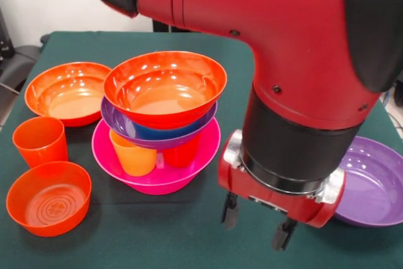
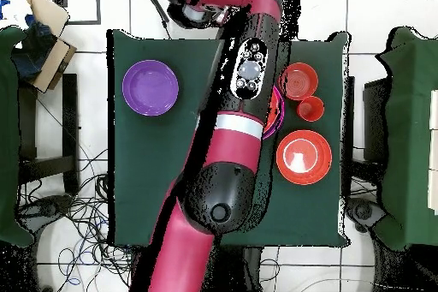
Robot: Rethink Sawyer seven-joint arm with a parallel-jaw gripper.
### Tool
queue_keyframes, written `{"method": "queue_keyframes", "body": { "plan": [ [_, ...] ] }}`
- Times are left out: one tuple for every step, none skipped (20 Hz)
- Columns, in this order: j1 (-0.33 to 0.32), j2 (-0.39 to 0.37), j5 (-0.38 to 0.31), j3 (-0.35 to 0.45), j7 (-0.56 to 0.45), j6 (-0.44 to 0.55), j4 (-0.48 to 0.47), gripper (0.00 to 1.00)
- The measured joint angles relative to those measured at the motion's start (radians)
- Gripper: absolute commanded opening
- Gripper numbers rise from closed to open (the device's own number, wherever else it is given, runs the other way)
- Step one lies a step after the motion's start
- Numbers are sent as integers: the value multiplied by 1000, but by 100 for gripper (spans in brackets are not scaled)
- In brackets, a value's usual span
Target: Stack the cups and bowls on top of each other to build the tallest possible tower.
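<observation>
The tower stands left of centre. Its base is the big pink bowl (image 1: 203, 153). An orange-yellow cup (image 1: 133, 154) and a red cup (image 1: 181, 153) stand in it. On them rest a purple bowl (image 1: 116, 120), a blue bowl (image 1: 165, 133) and a wide orange bowl (image 1: 165, 86). My gripper (image 1: 257, 223) hangs open and empty over the cloth, to the right of the tower and nearer the camera. In the overhead view the arm hides most of the tower, and only its rim (image 2: 275, 122) shows.
Left of the tower lie a wide orange bowl (image 1: 68, 92) (image 2: 303, 156), an orange cup (image 1: 40, 140) (image 2: 310, 108) and a small orange bowl (image 1: 48, 197) (image 2: 299, 79). A second purple bowl (image 1: 373, 181) (image 2: 150, 87) lies at the right. The green table (image 1: 157, 244) runs on past the bottom edge.
</observation>
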Motion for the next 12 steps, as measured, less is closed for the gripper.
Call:
{"method": "queue_keyframes", "body": {
  "plan": [
    [0,2,-9,8,0,-3,0,100],
    [0,4,-25,23,0,-6,0,100],
    [1,5,-36,33,0,-8,0,100],
    [4,9,-83,75,0,-12,1,100],
    [6,9,-99,90,0,-12,1,100],
    [8,9,-126,112,0,-12,1,100],
    [11,9,-153,135,0,-12,1,100],
    [18,9,-203,178,0,-12,2,100],
    [23,9,-234,206,0,-12,3,100],
    [27,8,-253,223,0,-12,4,100],
    [31,8,-276,244,0,-12,6,100],
    [39,9,-315,279,0,-14,9,100]
  ]
}}
